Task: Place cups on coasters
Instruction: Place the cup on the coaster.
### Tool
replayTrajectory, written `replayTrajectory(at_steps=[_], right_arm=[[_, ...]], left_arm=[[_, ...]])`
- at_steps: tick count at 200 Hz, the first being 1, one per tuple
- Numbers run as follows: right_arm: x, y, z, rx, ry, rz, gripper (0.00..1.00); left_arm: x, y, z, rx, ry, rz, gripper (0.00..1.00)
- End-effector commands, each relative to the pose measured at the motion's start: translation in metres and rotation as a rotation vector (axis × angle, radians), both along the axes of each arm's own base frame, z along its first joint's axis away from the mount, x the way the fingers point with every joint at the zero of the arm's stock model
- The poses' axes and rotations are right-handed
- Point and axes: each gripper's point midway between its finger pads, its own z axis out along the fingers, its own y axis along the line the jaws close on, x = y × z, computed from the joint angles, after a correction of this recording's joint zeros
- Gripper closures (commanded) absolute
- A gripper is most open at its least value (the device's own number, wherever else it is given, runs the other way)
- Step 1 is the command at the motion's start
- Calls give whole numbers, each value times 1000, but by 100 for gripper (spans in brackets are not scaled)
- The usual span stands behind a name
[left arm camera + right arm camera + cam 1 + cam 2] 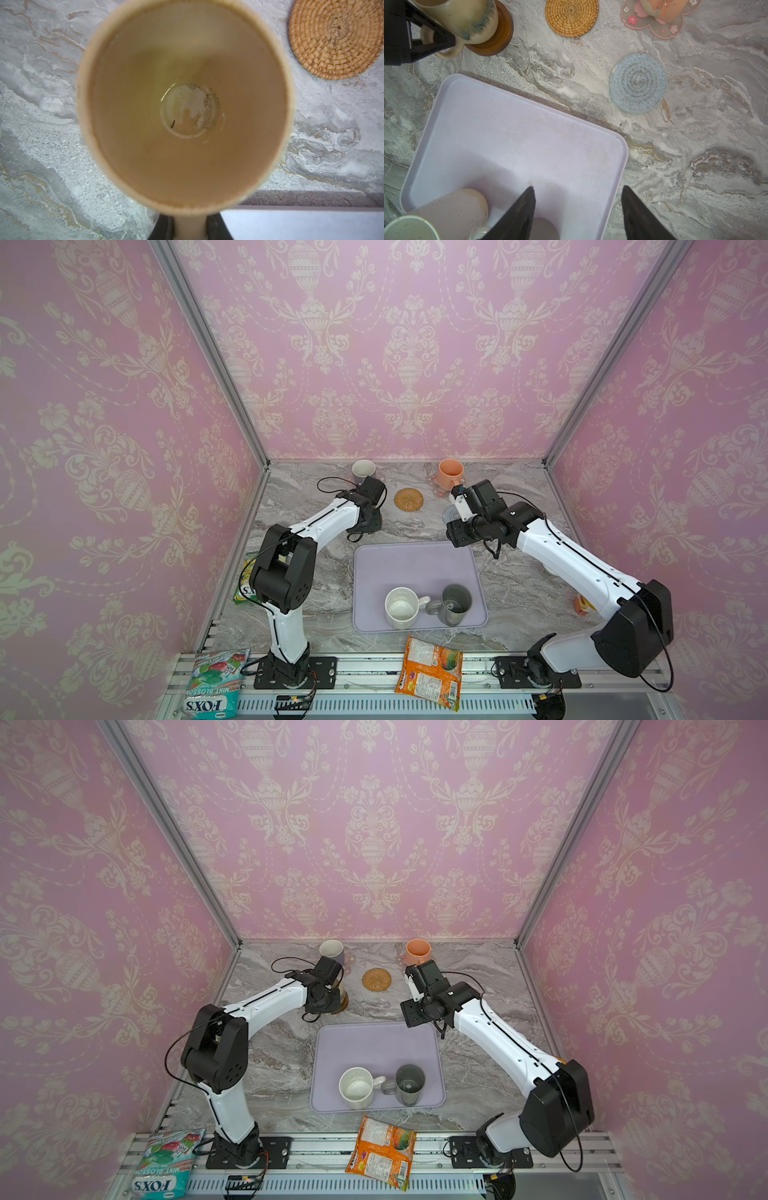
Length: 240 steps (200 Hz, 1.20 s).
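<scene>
On the far left part of the bench (pixel 519 593), the left gripper (pixel 190 227) is clenched on the handle of the beige mug (pixel 467 18), which stands upright on the wooden disc (pixel 502 35). We judge this placement all but done, with only the release left. The right gripper (pixel 577 188) hangs with jaws apart and nothing between them over the far right corner of the tray (pixel 508 124). Two mugs wait upright near the tray's near edge, the white mug (pixel 402 608) to the left and the grey mug (pixel 455 605) to the right, their handles turned toward each other across the gap. From the right gripper both lie back toward the near edge, the grey one closer, and we reckon the right arm both the nearer and the only free one. Two mats are bare: the rattan disc (pixel 409 499) toward the far edge, and the blue disc (pixel 638 83) just off the tray's far right corner. The lavender mug (pixel 363 470) and peach mug (pixel 451 473) stand along the far edge, the peach on a flower mat (pixel 652 27).
</scene>
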Motion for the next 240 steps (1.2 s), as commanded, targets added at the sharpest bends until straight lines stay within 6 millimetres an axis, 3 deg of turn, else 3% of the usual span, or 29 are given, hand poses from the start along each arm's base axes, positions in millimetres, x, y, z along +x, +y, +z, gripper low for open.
replayTrajectory(at_steps=[1, 189, 240], right_arm=[[-6, 1, 9, 22, -17, 2, 32], [-8, 0, 6, 22, -14, 5, 32], [-8, 2, 3, 29, -10, 8, 32]], left_arm=[[1, -7, 20, -54, -53, -9, 100], [-4, -4, 3, -51, -31, 14, 95], [-10, -2, -10, -41, -3, 22, 89]])
